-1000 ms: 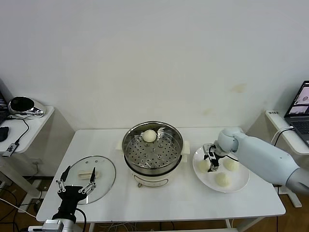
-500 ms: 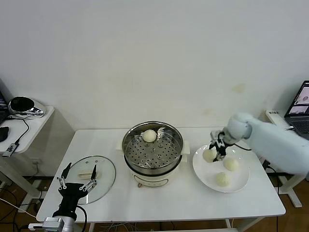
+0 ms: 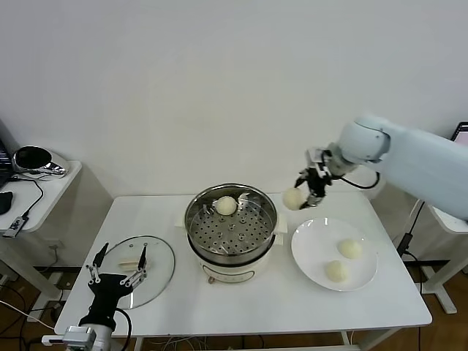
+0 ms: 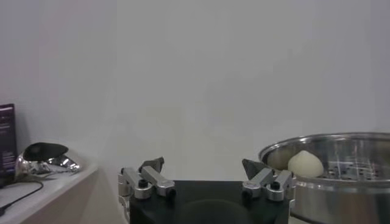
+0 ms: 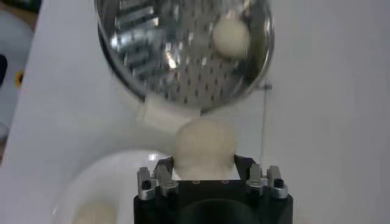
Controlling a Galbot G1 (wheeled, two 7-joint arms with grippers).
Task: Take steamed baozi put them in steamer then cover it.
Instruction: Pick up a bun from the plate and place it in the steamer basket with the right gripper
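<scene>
My right gripper (image 3: 303,194) is shut on a cream-white baozi (image 3: 293,198) and holds it in the air between the plate and the steamer (image 3: 231,223). In the right wrist view the held baozi (image 5: 205,143) sits between the jaws, just short of the steamer's rim (image 5: 183,55). One baozi (image 3: 227,205) lies in the steamer at its far side; it also shows in the right wrist view (image 5: 231,38) and the left wrist view (image 4: 304,164). Two baozi (image 3: 349,248) (image 3: 336,271) lie on the white plate (image 3: 311,241). My left gripper (image 3: 117,272) is open and idle near the glass lid.
The glass lid (image 3: 157,267) lies flat on the table left of the steamer. A side table (image 3: 44,191) with a shiny object stands at the far left. The table's front edge (image 3: 241,329) runs below.
My right gripper has lifted one baozi off the plate and carried it up and left toward the steamer. Two baozi stay on the plate. The left arm has barely moved.
</scene>
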